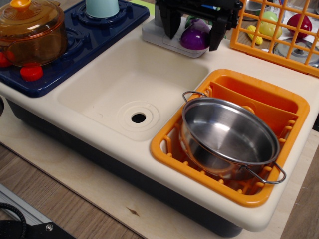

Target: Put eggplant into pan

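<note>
At the top edge of the frame, the black gripper [194, 27] points downward with its two fingers [172, 24] spread wide apart, one on each side; the arm above it is cut off by the frame.

One eggplant [194, 38], one pan [228, 137], one amber pot [31, 31]
</note>
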`<state>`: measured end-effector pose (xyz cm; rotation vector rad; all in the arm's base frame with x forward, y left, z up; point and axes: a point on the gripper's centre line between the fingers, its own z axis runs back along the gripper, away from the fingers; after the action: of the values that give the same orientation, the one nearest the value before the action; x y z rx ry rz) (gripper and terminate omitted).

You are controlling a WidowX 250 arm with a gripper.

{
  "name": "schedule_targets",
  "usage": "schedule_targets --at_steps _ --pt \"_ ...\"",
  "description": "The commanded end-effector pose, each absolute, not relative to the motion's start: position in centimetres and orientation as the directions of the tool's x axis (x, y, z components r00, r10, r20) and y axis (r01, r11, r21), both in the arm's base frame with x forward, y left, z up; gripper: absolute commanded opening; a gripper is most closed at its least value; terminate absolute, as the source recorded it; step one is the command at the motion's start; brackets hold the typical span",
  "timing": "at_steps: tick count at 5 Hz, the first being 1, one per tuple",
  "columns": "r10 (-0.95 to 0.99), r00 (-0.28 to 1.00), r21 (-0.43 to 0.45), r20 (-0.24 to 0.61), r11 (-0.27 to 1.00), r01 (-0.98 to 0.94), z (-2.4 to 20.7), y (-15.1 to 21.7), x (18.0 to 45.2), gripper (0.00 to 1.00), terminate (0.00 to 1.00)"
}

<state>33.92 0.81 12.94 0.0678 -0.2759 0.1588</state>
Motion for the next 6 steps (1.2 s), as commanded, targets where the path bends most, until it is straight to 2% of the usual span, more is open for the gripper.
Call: schedule_targets --at_steps 1,2,4,5,6 --pt "0.131 0.934 0.025 0.333 0.989 -0.148 13.7 0.9 35.1 0.00 0.00" --pt "0.151 0.937 0.007 0.314 0.987 -0.162 14.0 0.2 34.4 0.00 0.00" --pt "0.222 0.941 0.024 0.254 0.972 -0.235 17.3 -3.3 32.7 0.00 0.00" --pt "0.279 0.934 0.016 0.224 0.957 -0.290 18.7 -5.0 30.9 0.00 0.00" --pt "0.366 0.912 0.031 0.187 0.925 -0.378 19.6 -8.0 27.8 0.00 0.00"
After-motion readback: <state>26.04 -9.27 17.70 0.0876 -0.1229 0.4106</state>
